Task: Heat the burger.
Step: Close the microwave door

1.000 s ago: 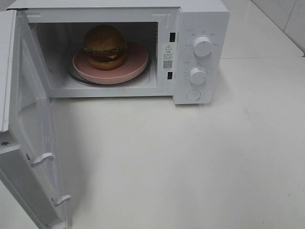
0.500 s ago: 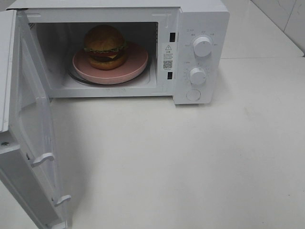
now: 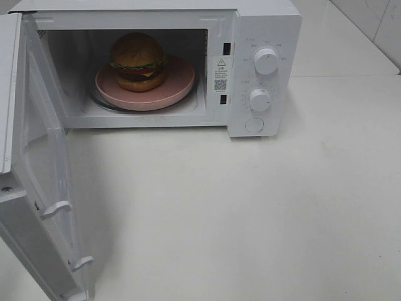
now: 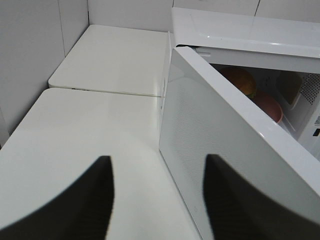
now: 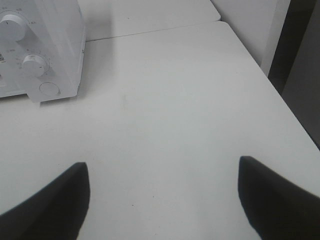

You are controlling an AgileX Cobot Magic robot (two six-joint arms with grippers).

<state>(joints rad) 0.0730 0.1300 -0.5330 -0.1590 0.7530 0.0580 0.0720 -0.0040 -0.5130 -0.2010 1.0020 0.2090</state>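
The burger [image 3: 138, 59] sits on a pink plate [image 3: 178, 81] inside the white microwave [image 3: 263, 25], whose door [image 3: 37, 163] is swung wide open to the left. Neither gripper shows in the exterior high view. In the left wrist view my left gripper [image 4: 157, 157] is open, behind the outer face of the door [image 4: 225, 150]. The door's bottom edge runs between its dark fingers [image 4: 100, 200]; I cannot tell if they touch it. Over the door's top, the burger [image 4: 240, 80] and plate [image 4: 270, 105] peek out. My right gripper [image 5: 161, 162] is open over bare table.
Two round knobs [image 3: 266, 61] [image 3: 259, 100] and a round button [image 3: 254, 125] sit on the microwave's right panel, which also shows in the right wrist view [image 5: 34, 62]. The white table [image 3: 250, 207] stretches in front and right. A tiled wall stands at the far left [image 4: 30, 60].
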